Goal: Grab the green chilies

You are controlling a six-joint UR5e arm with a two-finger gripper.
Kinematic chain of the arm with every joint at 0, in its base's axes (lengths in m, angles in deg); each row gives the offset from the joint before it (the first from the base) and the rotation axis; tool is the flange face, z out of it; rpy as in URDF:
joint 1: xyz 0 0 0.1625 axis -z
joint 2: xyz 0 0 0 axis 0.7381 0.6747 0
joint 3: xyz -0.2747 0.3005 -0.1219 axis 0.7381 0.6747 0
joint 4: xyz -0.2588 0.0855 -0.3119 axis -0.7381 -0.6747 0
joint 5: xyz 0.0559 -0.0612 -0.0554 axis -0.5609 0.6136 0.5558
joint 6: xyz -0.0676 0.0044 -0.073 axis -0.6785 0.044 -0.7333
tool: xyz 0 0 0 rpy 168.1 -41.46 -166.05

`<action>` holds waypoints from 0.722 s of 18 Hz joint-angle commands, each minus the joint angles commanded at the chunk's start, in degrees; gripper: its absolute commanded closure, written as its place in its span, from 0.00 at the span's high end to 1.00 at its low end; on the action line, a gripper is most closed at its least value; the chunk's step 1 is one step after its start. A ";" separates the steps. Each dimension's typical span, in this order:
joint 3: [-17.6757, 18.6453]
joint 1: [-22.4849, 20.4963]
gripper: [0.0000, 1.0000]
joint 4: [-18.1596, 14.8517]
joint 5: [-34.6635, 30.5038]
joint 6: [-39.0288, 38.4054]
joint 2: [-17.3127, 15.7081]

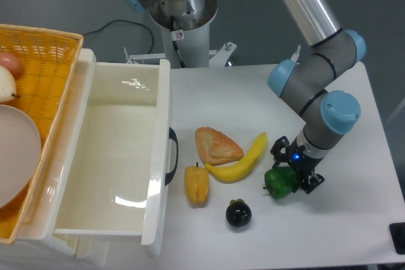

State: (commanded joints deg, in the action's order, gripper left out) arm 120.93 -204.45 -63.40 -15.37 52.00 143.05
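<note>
The green chilies (279, 183), a glossy lobed green pepper, lie on the white table at the lower right. My gripper (294, 167) hangs directly over the pepper's right half and covers part of it. Its black fingers (309, 183) stand spread apart, one at the pepper's upper side and one at its right side. Nothing is clamped between them, and the pepper rests on the table.
A banana (243, 160), a pastry (216, 145), a yellow-orange pepper (197, 184) and a dark eggplant (238, 214) lie just left of the green pepper. A white bin (161, 131) and a wicker basket (44, 61) stand at the left.
</note>
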 joint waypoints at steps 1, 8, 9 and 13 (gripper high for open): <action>-0.17 -0.18 0.36 0.00 0.00 0.00 0.00; -2.72 -2.11 0.28 -0.44 -2.27 -0.88 -0.97; -3.25 -2.37 0.28 -0.53 -5.24 -0.79 -1.23; -5.53 -3.25 0.28 -1.93 -14.32 -0.53 -2.02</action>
State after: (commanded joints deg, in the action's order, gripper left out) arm 115.40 -207.71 -65.33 -29.69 51.47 141.03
